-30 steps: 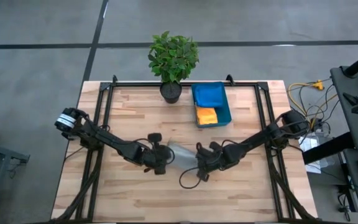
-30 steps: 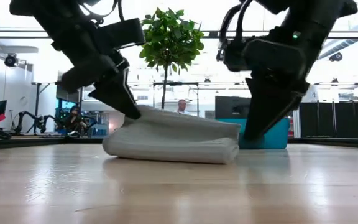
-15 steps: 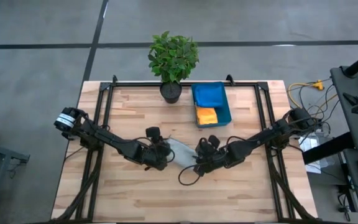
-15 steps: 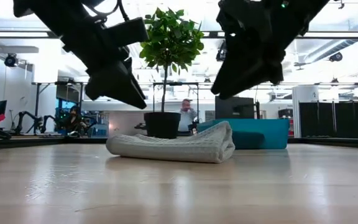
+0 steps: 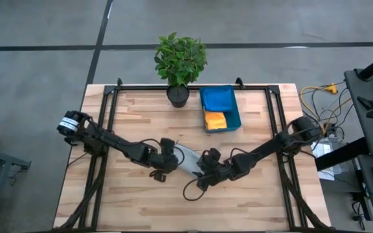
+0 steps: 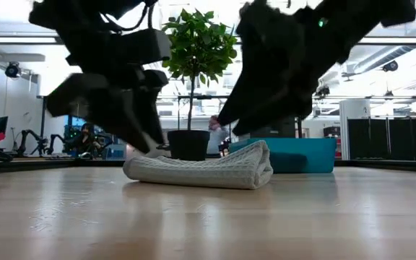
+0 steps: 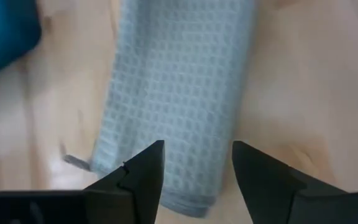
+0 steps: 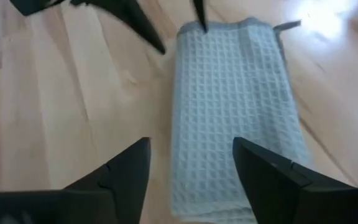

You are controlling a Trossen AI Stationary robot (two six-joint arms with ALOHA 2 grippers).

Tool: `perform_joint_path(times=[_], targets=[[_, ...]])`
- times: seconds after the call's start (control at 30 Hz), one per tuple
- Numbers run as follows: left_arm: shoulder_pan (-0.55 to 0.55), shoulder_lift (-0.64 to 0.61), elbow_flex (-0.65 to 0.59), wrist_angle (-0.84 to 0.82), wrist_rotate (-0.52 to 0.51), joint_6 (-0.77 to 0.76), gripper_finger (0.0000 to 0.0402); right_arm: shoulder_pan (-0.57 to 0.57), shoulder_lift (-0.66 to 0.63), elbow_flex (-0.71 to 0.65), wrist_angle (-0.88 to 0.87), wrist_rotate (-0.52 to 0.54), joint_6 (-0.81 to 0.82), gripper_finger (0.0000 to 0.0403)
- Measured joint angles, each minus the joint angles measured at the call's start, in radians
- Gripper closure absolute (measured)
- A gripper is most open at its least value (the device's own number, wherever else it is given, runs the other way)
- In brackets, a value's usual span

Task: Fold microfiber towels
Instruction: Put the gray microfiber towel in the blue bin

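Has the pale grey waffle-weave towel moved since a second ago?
Yes. The pale grey waffle-weave towel has dropped flat onto the wooden table; its raised left edge now lies below the plant pot rim in the low view.

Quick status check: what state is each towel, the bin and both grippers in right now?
Grey towel: folded, lying flat on the table, released.
Blue towel: folded, in the bin.
Orange towel: folded, in the bin.
Teal bin: upright, holding two towels.
Left gripper: open, over the grey towel.
Right gripper: open, over the grey towel.
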Motion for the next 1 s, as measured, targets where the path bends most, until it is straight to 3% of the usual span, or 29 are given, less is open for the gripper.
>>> perform_joint_path(times=[0.17,0.3,0.57,0.73,0.87,1.0], targets=[[0.051,0.0,0.0,0.104,-0.003,0.046,0.0238,-0.026,0.063,0.012,0.016,0.005,-0.002,0.0151],[0.127,0.021,-0.003,0.156,0.162,0.1,0.0247,-0.054,0.092,0.012,0.019,0.004,0.002,0.014],[0.29,0.079,-0.004,0.017,0.216,0.12,0.0252,-0.064,0.075,0.012,-0.107,-0.052,0.009,0.0136],[0.327,0.066,-0.003,-0.015,0.28,0.13,0.0252,-0.064,0.065,0.011,-0.163,-0.052,0.016,0.0136],[0.324,0.055,-0.002,-0.022,0.298,0.037,0.0252,-0.062,0.028,0.01,-0.174,-0.063,0.165,0.0137],[0.32,0.06,-0.01,-0.029,0.304,-0.218,0.0252,-0.026,-0.005,0.001,-0.126,-0.069,0.291,0.0142]])
